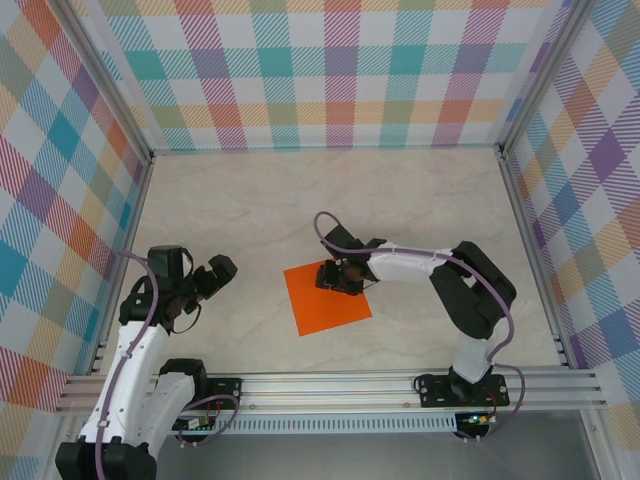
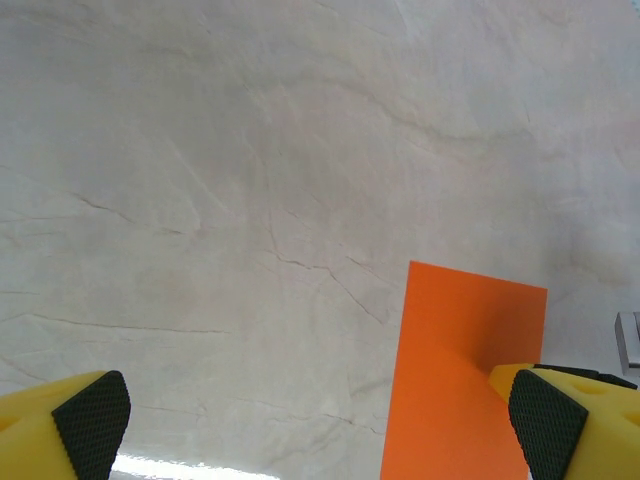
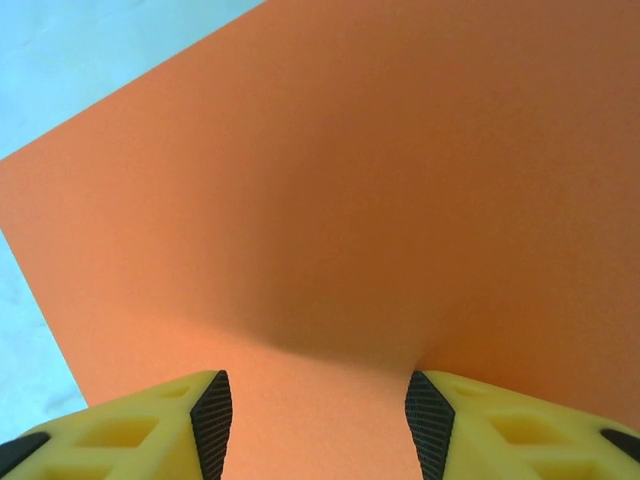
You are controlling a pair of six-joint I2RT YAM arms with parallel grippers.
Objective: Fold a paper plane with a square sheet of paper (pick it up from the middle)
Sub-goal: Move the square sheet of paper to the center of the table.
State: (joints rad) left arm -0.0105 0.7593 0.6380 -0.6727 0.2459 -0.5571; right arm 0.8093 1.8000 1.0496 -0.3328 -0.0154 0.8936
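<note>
My right gripper (image 3: 318, 400) is half-open, tips on the square sheet of paper (image 3: 330, 200), maybe bunching it. My left gripper (image 2: 320, 425) hangs wide open.

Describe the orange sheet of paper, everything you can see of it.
The square sheet of paper is thin, plain, bright orange and unfolded, with no crease showing. It lies flat on the pale marbled table, near its middle, turned slightly askew to the table's edges. The right gripper stands over its far part, fingers apart, tips seemingly pressing on the sheet.
</note>
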